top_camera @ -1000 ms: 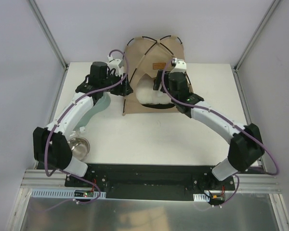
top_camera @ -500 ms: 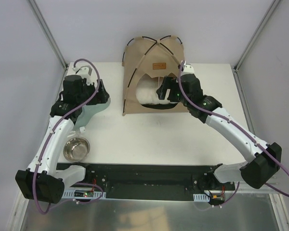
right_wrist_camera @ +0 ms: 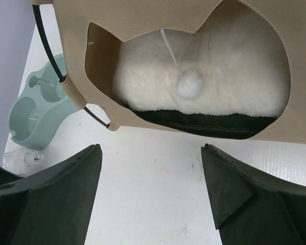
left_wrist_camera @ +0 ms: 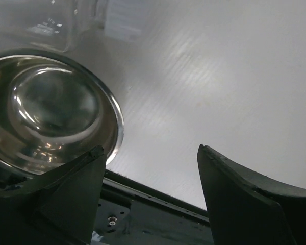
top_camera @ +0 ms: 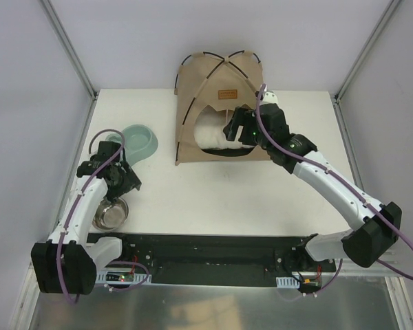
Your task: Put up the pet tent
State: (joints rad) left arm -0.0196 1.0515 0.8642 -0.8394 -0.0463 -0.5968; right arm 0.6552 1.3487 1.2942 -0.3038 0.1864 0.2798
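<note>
- While both pairs of jaws stand wide and hold nothing, the pet tent [top_camera: 220, 82] stands upright just ahead of my right jaws and well apart from my left jaws.
- Risk: if my right jaws advance into the doorway, they could snag the string of the white pom-pom [right_wrist_camera: 189, 83]. They could also shove the fabric front, sliding the tent over the tabletop [top_camera: 261, 192] or springing its poles [top_camera: 205, 53].
- Risk: the steel bowl [left_wrist_camera: 51, 109] lies close below my left jaws, off to one finger's side. A careless descent would knock it.
- Right wrist view alone shows the pom-pom hanging before the cream cushion [right_wrist_camera: 234, 56], with black lining beneath.
- Top view alone shows the poles crossing over the roof and the label patch [top_camera: 226, 94] above the doorway.
</note>
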